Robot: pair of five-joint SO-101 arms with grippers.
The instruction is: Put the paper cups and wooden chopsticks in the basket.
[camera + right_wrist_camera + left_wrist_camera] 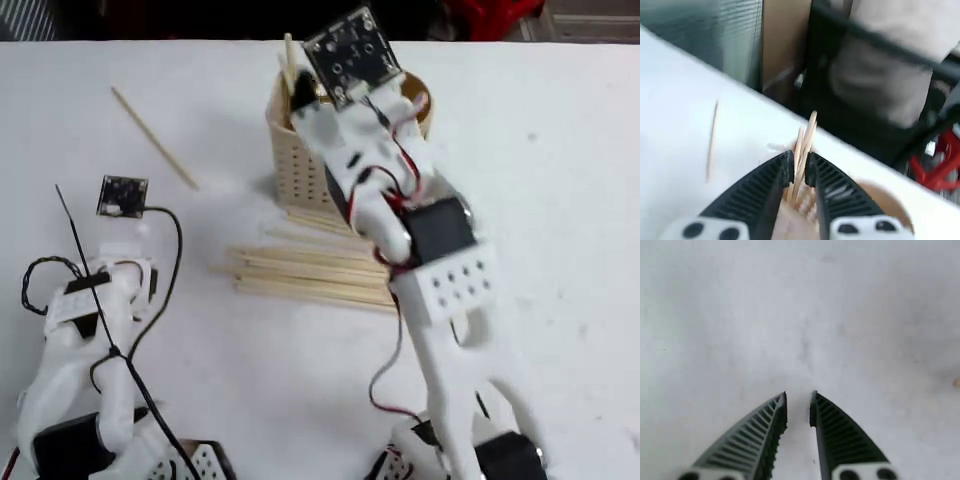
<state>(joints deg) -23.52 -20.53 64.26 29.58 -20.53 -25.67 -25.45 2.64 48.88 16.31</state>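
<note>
My right gripper (799, 167) is shut on a few wooden chopsticks (804, 145) that stand upright over the cream perforated basket (300, 160). In the high view their tips (289, 60) poke above the basket's rim. A brown round paper cup rim (420, 95) shows inside the basket, under the right arm. More chopsticks lie in a flat pile (310, 270) on the table in front of the basket. One lone chopstick (155, 138) lies to the left. My left gripper (799, 402) hovers over bare table, its fingers a narrow gap apart and holding nothing.
The left arm (90, 310) sits at the front left with black cables looping around it. A dark chair and red parts (940, 165) stand beyond the table's far edge. White tabletop (560, 180) stretches to the right of the basket.
</note>
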